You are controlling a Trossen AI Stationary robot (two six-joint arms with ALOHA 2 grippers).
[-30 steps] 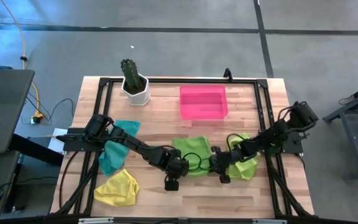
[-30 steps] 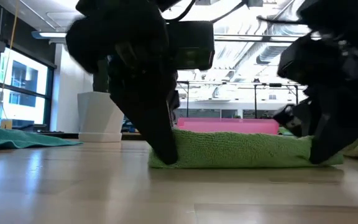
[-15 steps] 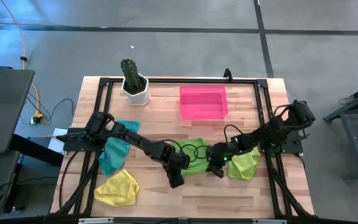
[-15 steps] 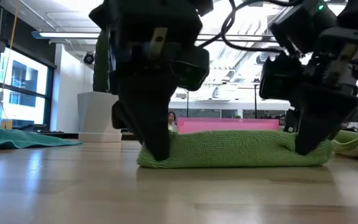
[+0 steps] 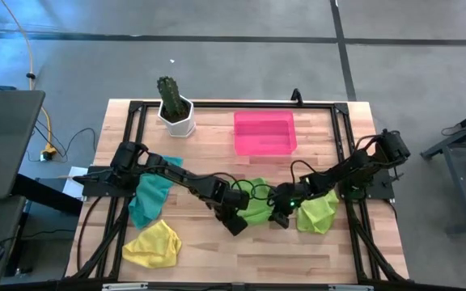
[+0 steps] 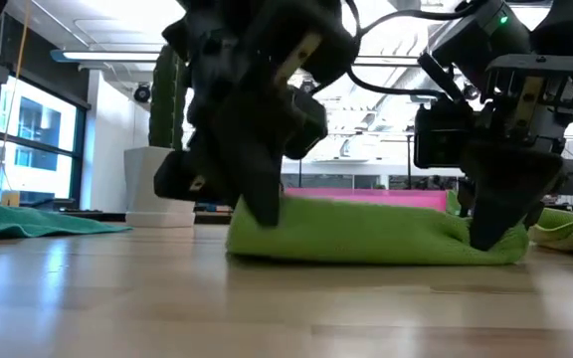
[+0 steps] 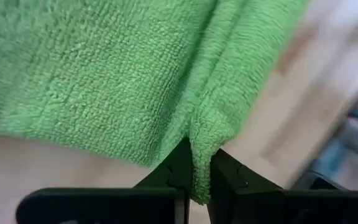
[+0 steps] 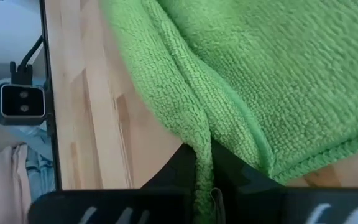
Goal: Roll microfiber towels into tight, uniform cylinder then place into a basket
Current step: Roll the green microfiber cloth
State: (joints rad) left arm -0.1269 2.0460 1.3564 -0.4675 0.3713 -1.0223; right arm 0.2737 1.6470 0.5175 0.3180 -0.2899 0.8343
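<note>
Surface: wooden desk point(image 5: 217, 250) with a black frame, on grey floor.
Far left: teal towel point(image 5: 146, 198) flat near the left arm's base; yellow towel point(image 5: 154, 244) crumpled at the front edge.
Back left: white cactus pot point(image 5: 176, 120).
Left hand point(image 5: 235, 224): low at mid-desk, fingers point(image 7: 178, 168) pinched together on the left corner of the green towel point(image 5: 255, 208).
Green towel: partly folded, lying on the desk between the two hands, front edge doubled over.
Basket point(image 5: 264, 133): pink, at the back of the desk, well apart from the held towel, nothing inside.
Right hand point(image 5: 279, 217): clamped on the same towel's right corner, a fold caught between its fingers point(image 8: 182, 165).
Far right: second green towel point(image 5: 318, 212) bunched just beside the right hand.
</note>
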